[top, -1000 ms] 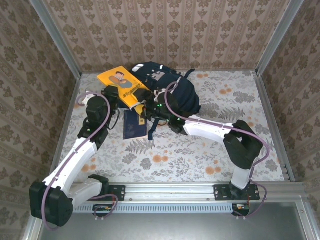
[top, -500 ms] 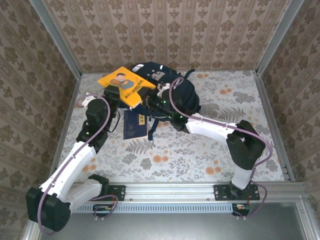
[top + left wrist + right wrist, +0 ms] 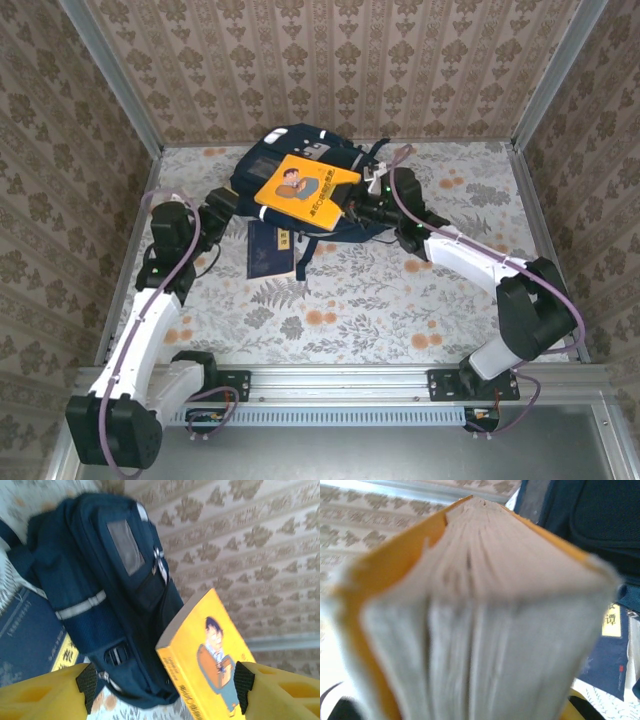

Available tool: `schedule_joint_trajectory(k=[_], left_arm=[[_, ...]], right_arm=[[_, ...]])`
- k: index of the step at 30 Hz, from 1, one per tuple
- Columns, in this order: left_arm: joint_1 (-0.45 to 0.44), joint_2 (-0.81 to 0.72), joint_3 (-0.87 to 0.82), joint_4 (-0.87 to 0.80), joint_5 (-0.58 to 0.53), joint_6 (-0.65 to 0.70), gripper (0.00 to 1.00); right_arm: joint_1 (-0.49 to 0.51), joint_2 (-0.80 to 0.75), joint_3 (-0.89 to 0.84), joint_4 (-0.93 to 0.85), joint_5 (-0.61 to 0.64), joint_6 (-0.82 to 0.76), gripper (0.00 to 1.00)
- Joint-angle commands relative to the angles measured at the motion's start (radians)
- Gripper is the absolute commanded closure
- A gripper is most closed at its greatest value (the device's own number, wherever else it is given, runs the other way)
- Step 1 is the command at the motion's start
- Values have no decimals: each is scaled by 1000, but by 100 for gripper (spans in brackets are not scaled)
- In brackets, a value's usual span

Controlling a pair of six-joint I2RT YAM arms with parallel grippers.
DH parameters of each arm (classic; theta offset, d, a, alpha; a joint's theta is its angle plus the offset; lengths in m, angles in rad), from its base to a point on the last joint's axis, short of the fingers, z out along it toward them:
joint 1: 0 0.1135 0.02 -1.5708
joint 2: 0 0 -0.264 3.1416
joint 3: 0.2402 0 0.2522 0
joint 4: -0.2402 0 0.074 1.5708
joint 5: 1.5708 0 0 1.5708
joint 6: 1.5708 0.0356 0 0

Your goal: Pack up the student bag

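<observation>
Student bag: navy backpack lying at the back middle of the floral table, close to the rear wall; the left wrist view shows its front with a clear window pocket, a pale reflective stripe and a buckle low down
Yellow book: paperback with a cartoon figure on the cover, cover up and tilted, over the bag's middle and front; whether it rests on the fabric cannot be told
Right gripper: clenched on the book's right edge, arm reaching in from the right; its wrist camera looks straight at the blurred page block with the orange-yellow cover wrapping its left side and top, dark bag fabric behind
Left gripper: released, jaws spread wide, just left of the bag and apart from the book; in its own view the black pads sit at either side with nothing between them, the book standing beyond
Navy booklet: flat on the table just in front of the bag, between the two arms, yellow label on its cover
</observation>
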Motion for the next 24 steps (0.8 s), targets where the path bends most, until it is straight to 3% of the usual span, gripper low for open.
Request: schedule_joint_trajectory(k=[1, 7, 17, 24], left_arm=[[3, 37, 0, 46, 217, 47, 24], [-29, 102, -14, 196, 392, -35, 23], [-83, 89, -9, 121, 388, 21, 26], [-159, 120, -53, 297, 377, -83, 35]], right_arm=[[-36, -66, -56, 145, -247, -60, 100], [-43, -174, -145, 114, -304, -121, 100], [-56, -267, -238, 241, -276, 38, 100], [-56, -281, -244, 239, -218, 66, 100]])
